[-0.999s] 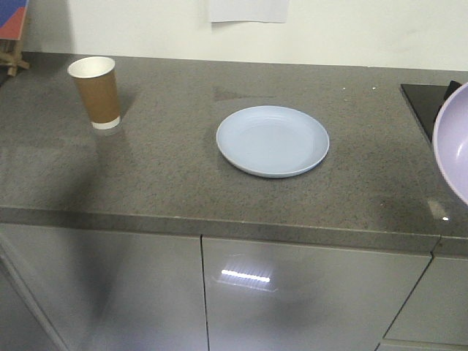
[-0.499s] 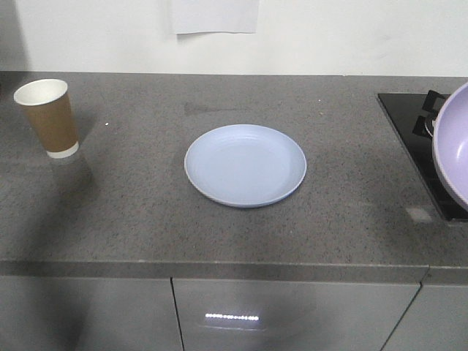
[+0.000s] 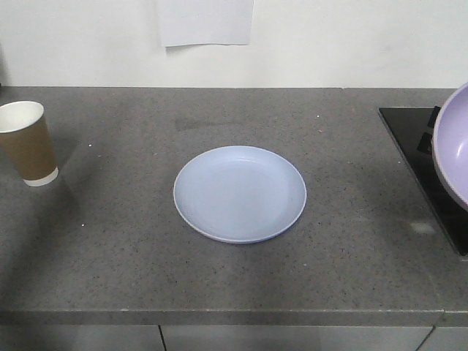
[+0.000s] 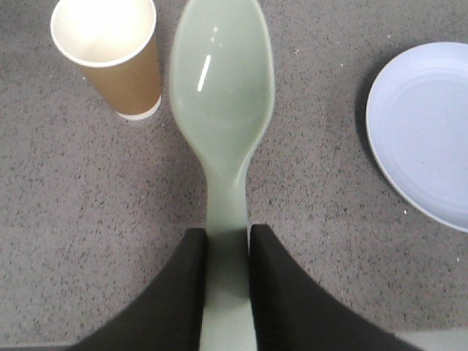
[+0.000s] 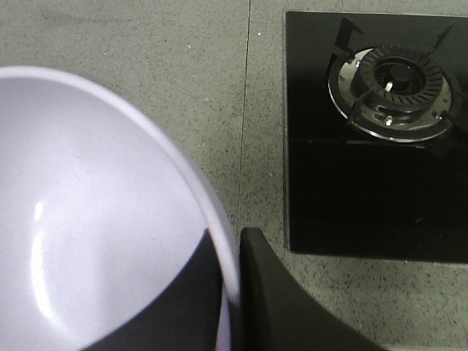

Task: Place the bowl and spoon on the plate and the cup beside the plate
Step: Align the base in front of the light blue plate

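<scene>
Front view only catches a slice of the bowl [image 3: 452, 146], the rest runs off the right edge, and the cup [image 3: 25, 142] is clipped on the left. Left wrist cam chops the plate [image 4: 428, 131] at the right edge, and the spoon [image 4: 223, 95] handle's end vanishes inside the left gripper [image 4: 227, 238] and off the bottom edge.

I've got the pale blue plate [image 3: 240, 193] lying flat, dead center. The brown paper cup [image 3: 28, 143] stands upright, well off to its left. The mint spoon [image 4: 223, 95] is pinched by its handle, scoop up, near the cup. The purple bowl [image 3: 453, 146] hangs tilted at far right.
</scene>
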Motion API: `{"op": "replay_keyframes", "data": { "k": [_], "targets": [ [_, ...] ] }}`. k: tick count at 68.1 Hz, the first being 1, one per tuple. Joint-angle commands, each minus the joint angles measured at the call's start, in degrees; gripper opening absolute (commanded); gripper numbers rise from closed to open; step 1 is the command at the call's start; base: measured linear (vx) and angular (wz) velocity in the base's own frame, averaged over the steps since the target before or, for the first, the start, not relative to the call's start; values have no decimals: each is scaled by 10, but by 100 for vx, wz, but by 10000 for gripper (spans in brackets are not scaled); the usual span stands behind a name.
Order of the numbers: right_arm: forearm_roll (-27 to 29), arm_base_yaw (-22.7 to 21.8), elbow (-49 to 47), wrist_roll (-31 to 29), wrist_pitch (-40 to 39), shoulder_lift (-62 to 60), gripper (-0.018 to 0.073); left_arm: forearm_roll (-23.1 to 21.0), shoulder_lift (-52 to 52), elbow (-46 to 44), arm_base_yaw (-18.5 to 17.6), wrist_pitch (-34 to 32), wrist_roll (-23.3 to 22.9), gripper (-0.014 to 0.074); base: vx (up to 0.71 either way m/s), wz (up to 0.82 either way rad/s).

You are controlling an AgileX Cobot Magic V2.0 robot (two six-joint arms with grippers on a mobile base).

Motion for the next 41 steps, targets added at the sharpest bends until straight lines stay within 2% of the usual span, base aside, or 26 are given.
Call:
{"op": "replay_keyframes", "data": {
  "k": [1, 41],
  "targets": [
    [5, -3, -15, -3, -35, -4, -6, 1, -14, -14, 0, -28, -2, -6, 13, -1],
    [5, -3, -15, -3, -35, -4, -6, 1, -14, -14, 0, -28, -2, -6, 9, -1]
  ]
}}
